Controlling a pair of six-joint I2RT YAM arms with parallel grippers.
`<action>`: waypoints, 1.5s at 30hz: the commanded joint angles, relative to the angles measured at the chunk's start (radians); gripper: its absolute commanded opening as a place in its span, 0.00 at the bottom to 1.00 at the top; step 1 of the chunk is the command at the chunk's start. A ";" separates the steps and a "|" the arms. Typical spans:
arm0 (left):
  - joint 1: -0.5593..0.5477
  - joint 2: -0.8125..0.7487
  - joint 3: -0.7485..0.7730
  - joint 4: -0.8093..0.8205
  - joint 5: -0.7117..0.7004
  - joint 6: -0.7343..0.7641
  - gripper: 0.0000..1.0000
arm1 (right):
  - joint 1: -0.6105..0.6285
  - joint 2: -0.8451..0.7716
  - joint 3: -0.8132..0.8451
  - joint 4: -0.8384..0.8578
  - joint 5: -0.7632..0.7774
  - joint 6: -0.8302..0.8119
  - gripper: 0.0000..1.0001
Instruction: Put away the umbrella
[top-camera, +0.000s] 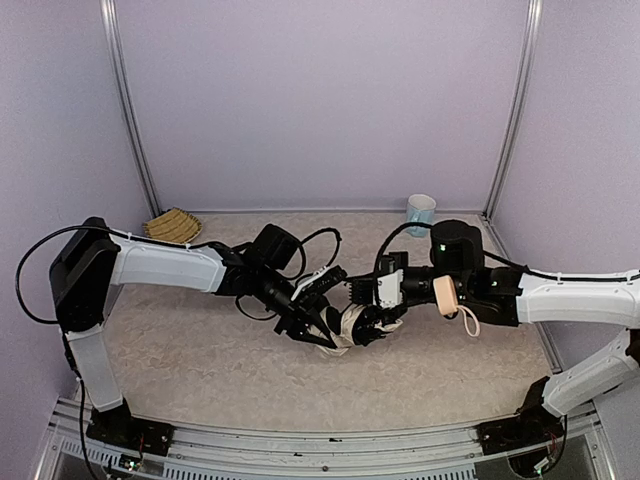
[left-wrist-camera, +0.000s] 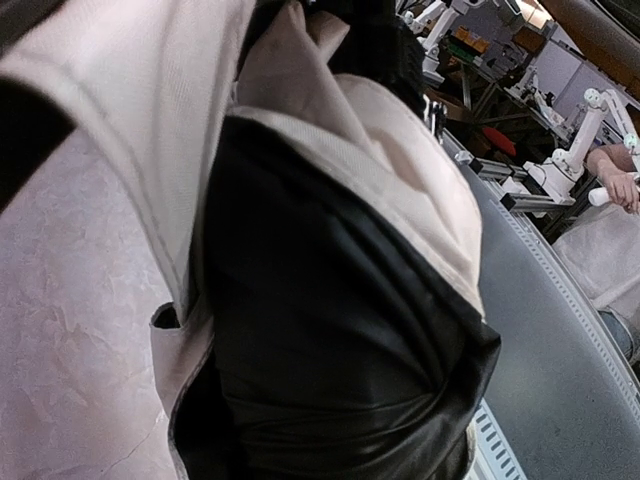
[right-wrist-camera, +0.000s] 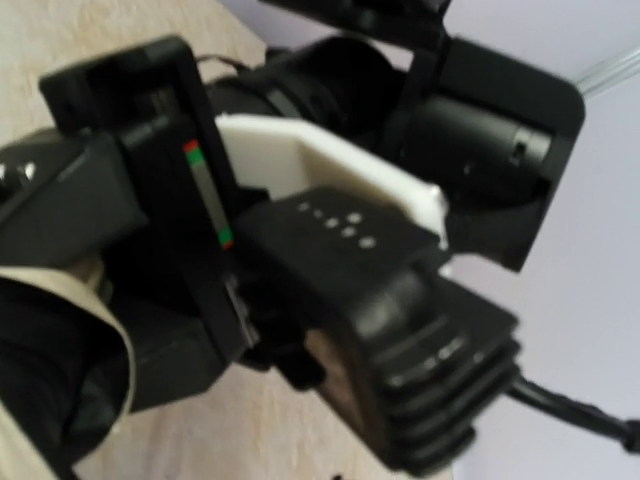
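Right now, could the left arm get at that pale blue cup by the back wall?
Probably not easily. The left gripper is at the umbrella mid-table, and the right arm lies across the straight line to the cup at the back right. It would likely have to swing around.

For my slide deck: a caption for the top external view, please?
Two arms meet at the crumpled umbrella, woven basket at the back left.

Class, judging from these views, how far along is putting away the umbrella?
Done: the umbrella looks collapsed, fabric bunched. In hand: left gripper and right gripper meet at the bundle mid-table. Remaining: it is not stored anywhere yet; exact grips are unclear.
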 joint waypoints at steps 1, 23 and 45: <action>0.118 0.023 0.019 0.083 -0.504 -0.271 0.00 | 0.098 0.067 -0.035 0.058 -0.074 -0.025 0.00; -0.007 0.045 -0.155 0.246 -0.924 0.142 0.00 | 0.068 0.429 -0.150 0.645 0.014 0.126 0.00; -0.143 -0.044 -0.038 0.058 -1.146 0.018 0.00 | -0.040 0.401 -0.070 0.684 0.098 0.260 0.00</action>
